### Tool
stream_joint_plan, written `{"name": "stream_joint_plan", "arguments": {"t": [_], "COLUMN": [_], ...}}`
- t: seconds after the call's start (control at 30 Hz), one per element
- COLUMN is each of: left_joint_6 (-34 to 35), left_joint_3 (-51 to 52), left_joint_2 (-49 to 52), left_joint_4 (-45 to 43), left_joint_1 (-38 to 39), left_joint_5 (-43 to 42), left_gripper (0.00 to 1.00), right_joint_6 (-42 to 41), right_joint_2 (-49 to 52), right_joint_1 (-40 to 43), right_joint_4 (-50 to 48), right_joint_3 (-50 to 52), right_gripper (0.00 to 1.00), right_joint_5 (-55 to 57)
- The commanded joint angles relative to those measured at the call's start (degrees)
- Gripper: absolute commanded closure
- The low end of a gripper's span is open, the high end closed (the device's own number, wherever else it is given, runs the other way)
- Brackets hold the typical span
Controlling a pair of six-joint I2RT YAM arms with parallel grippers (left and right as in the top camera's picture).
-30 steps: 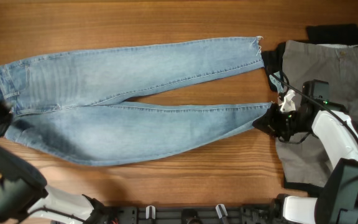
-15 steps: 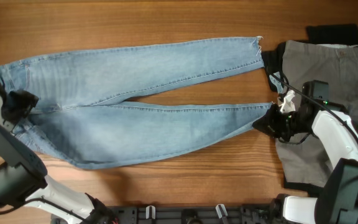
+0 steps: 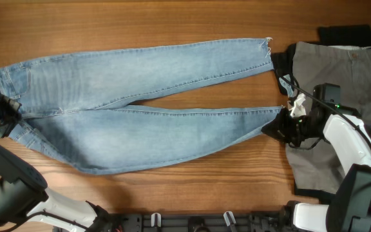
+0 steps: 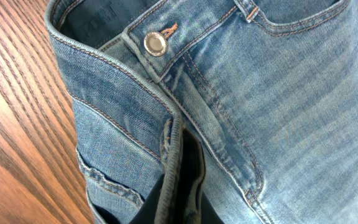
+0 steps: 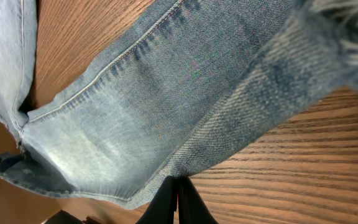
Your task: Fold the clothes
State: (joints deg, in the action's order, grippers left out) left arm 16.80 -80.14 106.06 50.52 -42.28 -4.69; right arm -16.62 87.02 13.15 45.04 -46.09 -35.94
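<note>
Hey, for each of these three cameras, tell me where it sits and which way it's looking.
Overhead: above the table, straight down on the jeans; shows left gripper at the waistband, right gripper at a hem.
Left wrist: close over the button; its fingers at bottom.
Right wrist: low over a leg; its fingers at bottom.
Shared: all see the jeans.
</note>
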Motion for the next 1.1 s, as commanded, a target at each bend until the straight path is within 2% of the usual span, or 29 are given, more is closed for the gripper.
{"name": "stream_joint_plan", "arguments": {"t": [0.0,0.2,0.4,0.67,0.77,0.93,1.07], "left_joint_6": [-1.62,-1.38,1.68,1.66,1.7,3.26,3.21], "left_joint_3": [-1.22,-1.22,-4.28,-17.57,-21.16,-22.64,-22.64], "left_joint_2": [-1.22,-2.82,-7.74,-15.61,-18.03,-20.9,-22.32], "left_joint_4": [0.63,2.6,9.16,18.12,20.5,21.62,21.81], "left_joint_1": [-0.31,-2.14,-6.49,-13.07,-14.38,-15.98,-17.2], "left_joint_5": [-1.92,-1.86,-0.66,-0.26,3.3,5.44,6.29], "left_gripper": [0.96,0.96,0.96,0.96,0.96,0.96,0.96], "right_joint_6": [-0.5,-2.32,-3.08,-4.59,-4.31,-4.35,-4.42], "right_joint_2": [-0.79,-0.85,-5.07,-9.64,-9.64,-9.64,-9.62], "right_joint_1": [-0.22,-0.22,-0.22,-0.22,-0.2,-0.15,-0.17], "right_joint_4": [0.07,3.98,11.3,29.81,36.15,41.27,41.31], "right_joint_3": [-1.29,-4.96,-12.52,-32.92,-42.99,-54.1,-57.2], "right_gripper": [0.95,0.96,0.96,0.96,0.96,0.96,0.96], "right_joint_5": [0.57,6.8,11.78,17.11,18.75,20.09,20.09]}}
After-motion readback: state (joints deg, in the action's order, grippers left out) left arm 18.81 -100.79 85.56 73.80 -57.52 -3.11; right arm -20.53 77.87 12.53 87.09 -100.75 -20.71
